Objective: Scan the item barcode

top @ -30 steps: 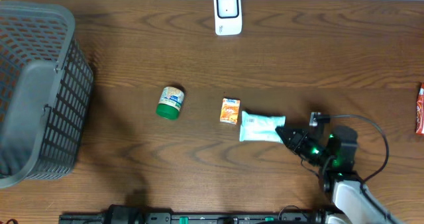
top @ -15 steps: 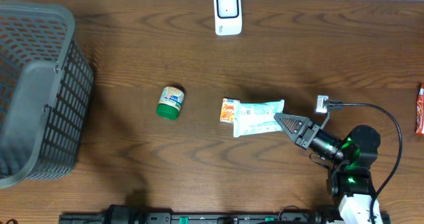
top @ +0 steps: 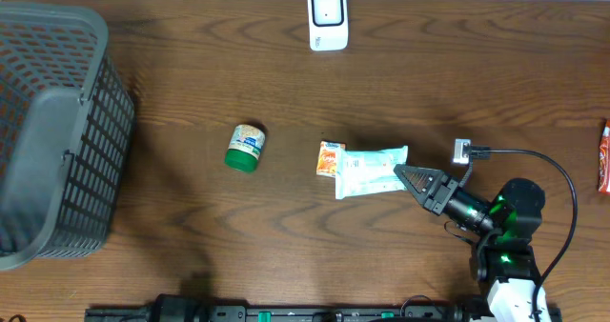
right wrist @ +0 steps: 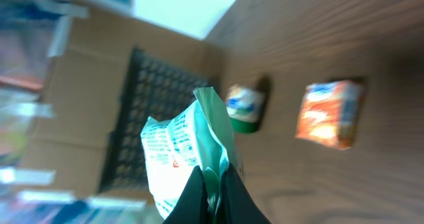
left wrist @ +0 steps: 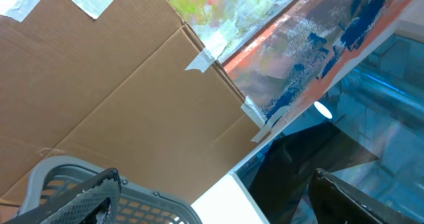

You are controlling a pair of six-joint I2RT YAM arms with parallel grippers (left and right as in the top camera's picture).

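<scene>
Overhead: clamped shut on right-end seal of mint packet (top: pixel 370 171) with right tool (top: pixel 404 174), prob. to keep printed faces clear for scanner (top: pixel 327 18) at far edge of surface (top: pixel 191 55). Looks lifted well up, going by shadow. Well above orange box (top: pixel 330 158), overlapping it only in this view. Reaching in high from near-right, pointing left.

Left wrist: left tool (left wrist: pixel 215 181) gaping wide, gripping nothing, aimed up past basket (left wrist: pixel 73 168) rim at cardboard (left wrist: pixel 132 98). Prob. parked.

Right wrist: pinched by seam, standing up out of shut tool, wrist rolled hard. No barcode made out.
</scene>
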